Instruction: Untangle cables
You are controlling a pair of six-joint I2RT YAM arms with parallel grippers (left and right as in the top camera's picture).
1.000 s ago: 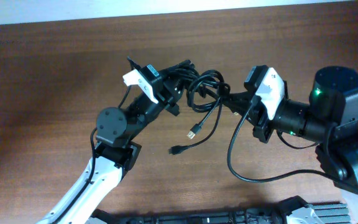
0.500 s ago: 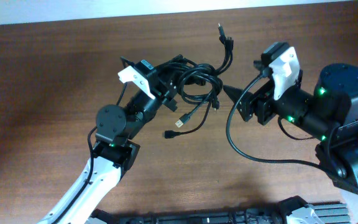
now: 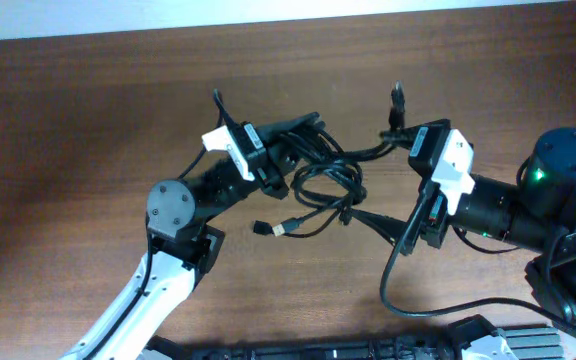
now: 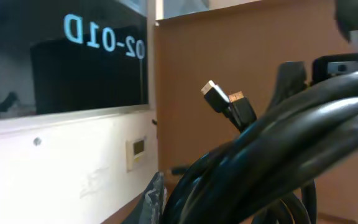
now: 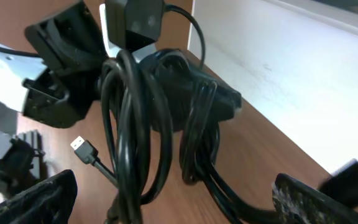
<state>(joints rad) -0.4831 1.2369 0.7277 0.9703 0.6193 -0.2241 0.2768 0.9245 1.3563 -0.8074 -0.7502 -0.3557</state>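
The cables [image 3: 326, 178] are a knotted bundle of black cords hanging well above the wooden table [image 3: 88, 110]. My left gripper [image 3: 293, 150] is shut on the bundle's left side; in its wrist view the thick cords [image 4: 278, 149] fill the space beside one finger [image 4: 154, 199]. Two plug ends [image 4: 219, 98] stick up there. Loose ends with a metallic plug [image 3: 288, 229] trail below, and another plug [image 3: 398, 96] points up. My right gripper [image 3: 390, 182] stands open on the bundle's right side. Strands [image 5: 197, 143] pass between its fingers [image 5: 42, 199], which do not pinch them.
The right arm's own black wire [image 3: 398, 285] loops over the table in front of it. A white wall strip [image 3: 268, 12] borders the table's far edge. Dark equipment [image 3: 368, 350] lies along the near edge.
My right gripper opened and let go of the cables, and ended slightly higher beside the bundle. The left gripper kept hold, and the loose plug ends shifted.
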